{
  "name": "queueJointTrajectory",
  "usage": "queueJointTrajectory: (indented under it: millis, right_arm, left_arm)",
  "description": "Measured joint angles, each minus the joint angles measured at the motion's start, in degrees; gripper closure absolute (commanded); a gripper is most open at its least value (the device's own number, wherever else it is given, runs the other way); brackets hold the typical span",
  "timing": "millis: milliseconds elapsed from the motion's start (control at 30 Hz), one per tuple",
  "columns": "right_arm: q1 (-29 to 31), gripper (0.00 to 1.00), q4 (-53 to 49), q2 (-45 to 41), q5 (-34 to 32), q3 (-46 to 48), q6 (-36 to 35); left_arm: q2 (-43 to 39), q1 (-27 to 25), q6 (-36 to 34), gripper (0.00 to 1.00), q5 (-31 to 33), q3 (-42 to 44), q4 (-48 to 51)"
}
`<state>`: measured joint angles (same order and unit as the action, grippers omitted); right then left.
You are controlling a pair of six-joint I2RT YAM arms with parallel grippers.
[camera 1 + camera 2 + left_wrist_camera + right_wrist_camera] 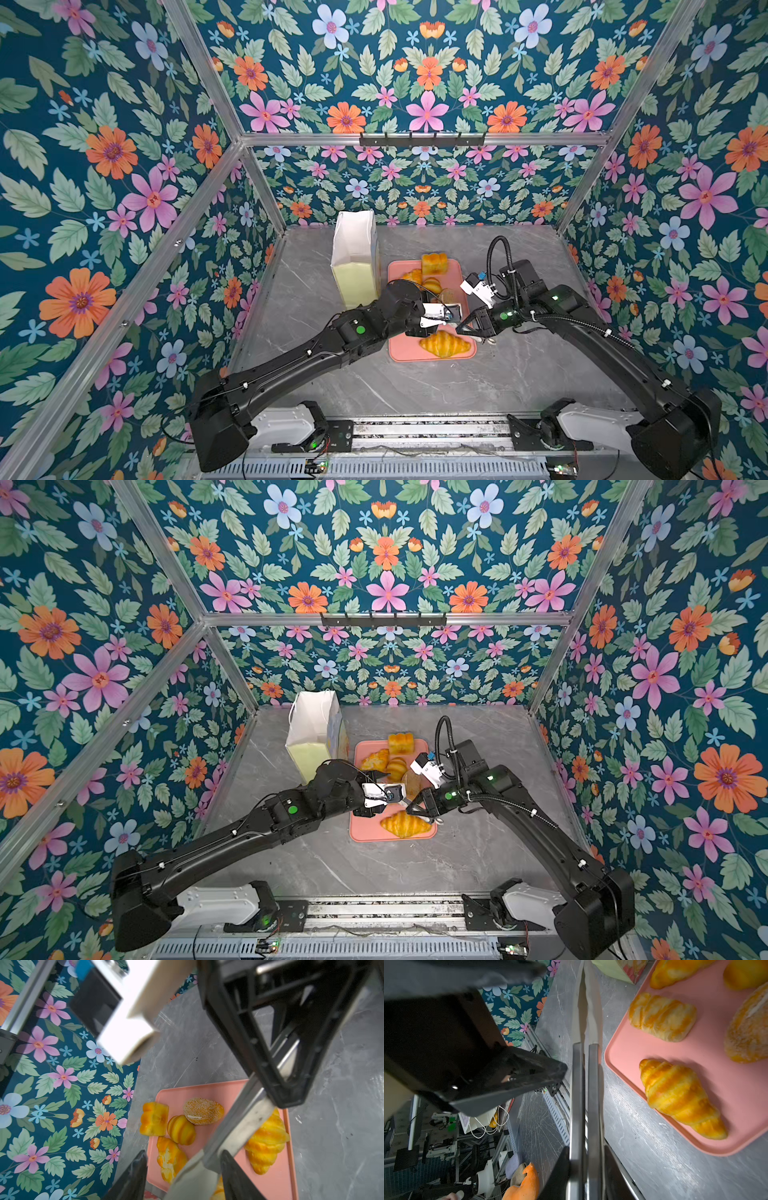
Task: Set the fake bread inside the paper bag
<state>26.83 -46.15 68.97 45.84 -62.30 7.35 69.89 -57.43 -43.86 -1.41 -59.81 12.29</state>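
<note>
1. At the right edge of the flat pink tray (405, 351), the right gripper (585, 1157) is clenched on the long steel tongs (577, 1084), pressing their two arms together.
2. The left gripper (184, 1155) sits released around the same tongs, jaws apart.
3. The golden-orange toy pastries (444, 344), six by our count, all lie on the tray.
4. The tall pale yellow-green paper bag (357, 278) stands upright beside the tray's far left corner, toward the far edge of the grey marbled table (332, 374); we see no bread inside.
5. We judge nothing bagged yet.
</note>
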Motion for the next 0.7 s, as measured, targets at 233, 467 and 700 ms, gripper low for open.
queueJointTrajectory:
  millis: [233,467,700]
  right_arm:
    - [0.0,0.89,-1.25,0.04,-0.44,-0.44,0.02]
    - [0.0,0.89,-2.45,0.85,-0.39,-0.76,0.02]
    - [-0.04,0.89,-3.74,0.7,-1.95,-1.05,0.46]
  left_arm:
    - [-3.08,0.66,1.46,0.36,-1.53,2.05,-0.31]
    - [0.24,0.98,1.62,0.38,-3.74,1.07,1.27]
    - [5.42,1.25,1.36,0.5,-7.72,-1.95,3.58]
